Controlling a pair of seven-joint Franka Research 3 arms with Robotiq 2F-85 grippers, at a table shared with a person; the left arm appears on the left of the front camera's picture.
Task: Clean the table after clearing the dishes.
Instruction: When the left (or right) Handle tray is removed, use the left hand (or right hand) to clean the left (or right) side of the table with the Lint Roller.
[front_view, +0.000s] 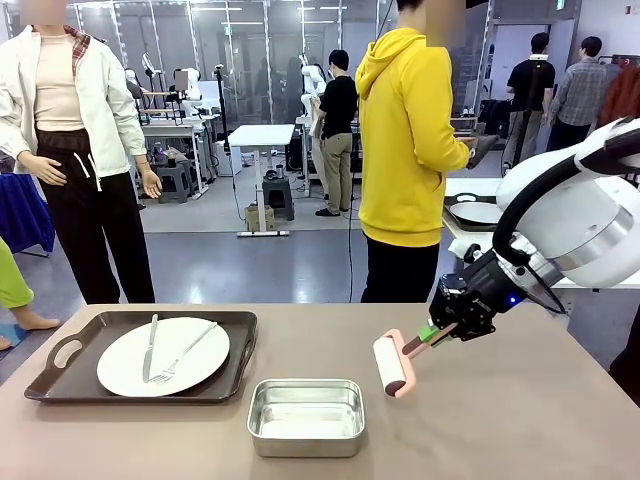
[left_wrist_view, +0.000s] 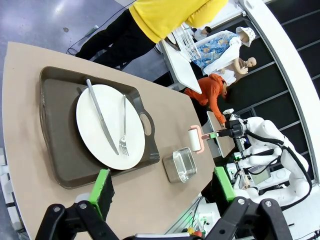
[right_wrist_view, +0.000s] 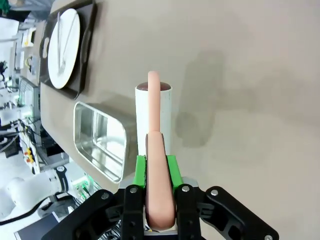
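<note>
Farthest left, the dishes (front_view: 163, 356) lie on their tray (front_view: 60, 375) on the surface (front_view: 520, 420), nearer the spread left gripper (left_wrist_view: 163, 186); right of the pan (front_view: 305, 417), the right gripper (front_view: 437, 333) pinches the roller (front_view: 392, 363) by its handle, long axis pointing leftward.

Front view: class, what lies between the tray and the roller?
A steel pan lies between tray and roller, slightly nearer the camera; the front view shows it.

The table (front_view: 520, 430) is taupe, tray (front_view: 240, 350) dark brown, plate (front_view: 125, 375) white, pan (front_view: 300, 445) silvery, roller (front_view: 392, 365) pink with seemingly white roll.
</note>
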